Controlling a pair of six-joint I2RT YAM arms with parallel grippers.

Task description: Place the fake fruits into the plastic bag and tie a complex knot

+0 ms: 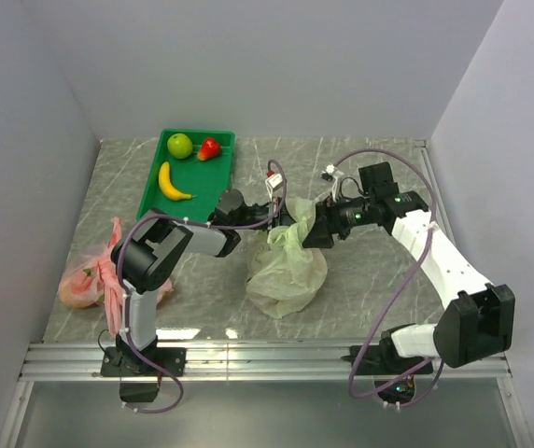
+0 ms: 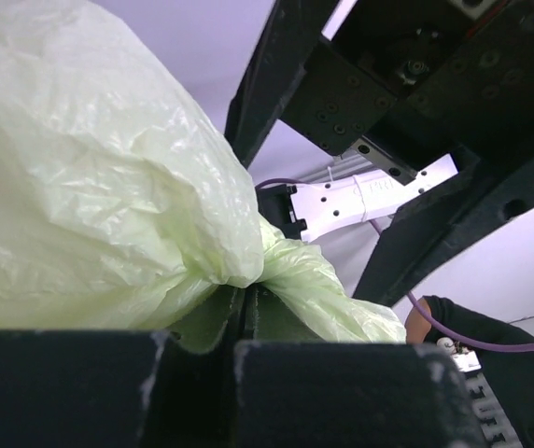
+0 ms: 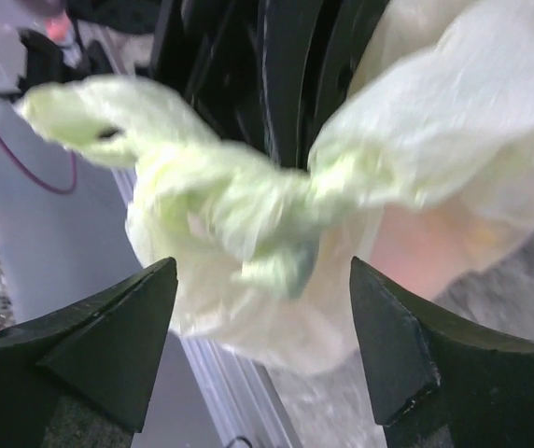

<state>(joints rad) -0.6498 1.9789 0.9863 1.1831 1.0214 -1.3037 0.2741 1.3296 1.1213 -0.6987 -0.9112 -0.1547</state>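
The pale green plastic bag (image 1: 288,271) sits mid-table, its top gathered and pulled upward. My left gripper (image 1: 281,227) is shut on the twisted neck of the bag (image 2: 276,266); in the left wrist view the jaws (image 2: 246,299) meet with plastic pinched between them. My right gripper (image 1: 312,229) faces it from the right, open. Its fingertips (image 3: 150,308) stand wide apart on either side of the bunched bag top (image 3: 239,215) without touching it. A pinkish fruit (image 3: 421,247) shows through the bag. A green apple (image 1: 180,145), a small red fruit (image 1: 210,147) and a banana (image 1: 171,182) lie apart.
The three loose fruits lie in a green tray (image 1: 220,173) at the back left. A pink plastic bag (image 1: 94,275) with fruit inside lies at the left, beside the left arm. Grey walls close the table on three sides.
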